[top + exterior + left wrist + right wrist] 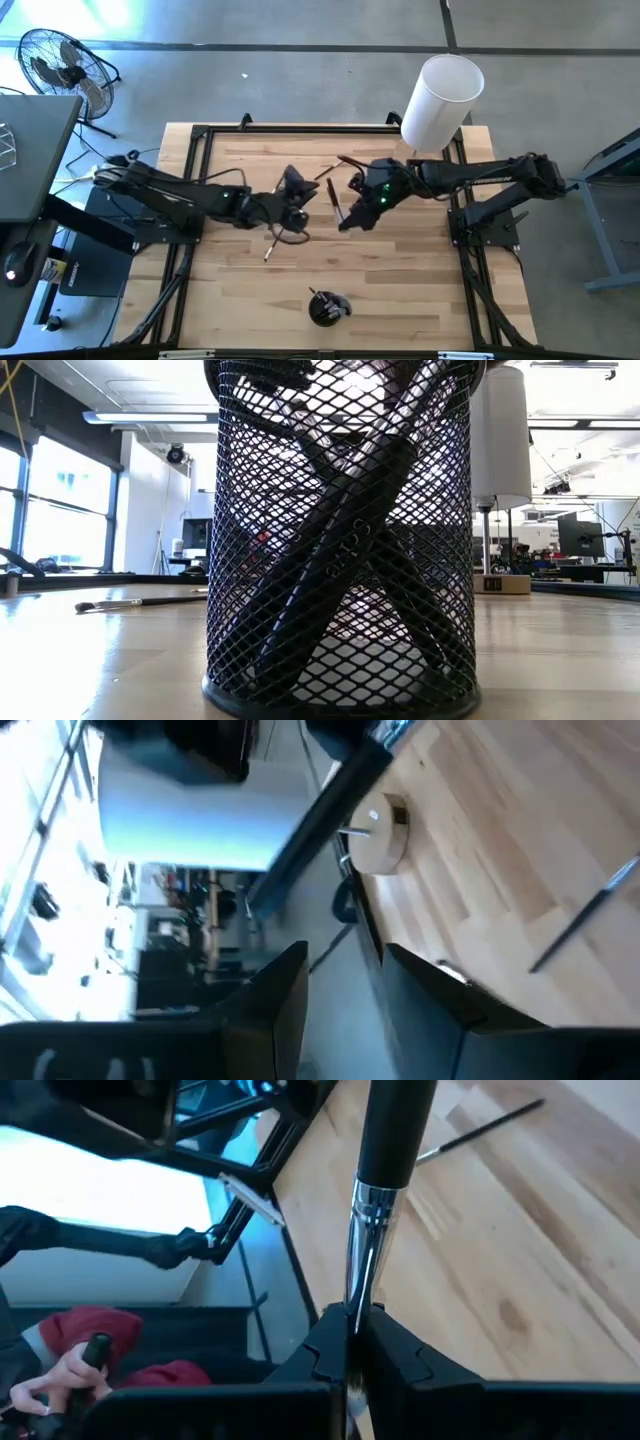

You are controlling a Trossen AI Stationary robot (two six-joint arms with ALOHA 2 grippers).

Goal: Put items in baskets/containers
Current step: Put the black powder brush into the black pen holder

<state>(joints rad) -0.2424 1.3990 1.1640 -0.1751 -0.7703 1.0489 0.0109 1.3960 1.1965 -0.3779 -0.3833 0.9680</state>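
The black mesh cup [328,308] stands near the table's near edge with several dark brushes upright in it; it fills the low view [340,560]. Loose brushes lie on the wood: one [270,245] near my left gripper, others [340,163] toward the far edge. My left gripper [297,186] [345,950] hovers open at mid-table with nothing between its fingers. My right gripper [350,215] [348,1320], just to its right, is shut on a black-handled brush [390,1140]. My right gripper pinches the brush between its two fingers at the silver metal ferrule [355,1295], near one end. The black handle [395,1120] sticks out across the fingers, toward the table's far edge, over the wood. The brush's end behind the fingertips is hidden by them.
A tall white cylinder [440,100] stands at the far right corner. Another brush [490,1125] lies beyond the held one, and one [590,915] lies ahead of my left gripper. A person's hand [50,1380] shows beyond the table. A fan [65,70] stands on the floor.
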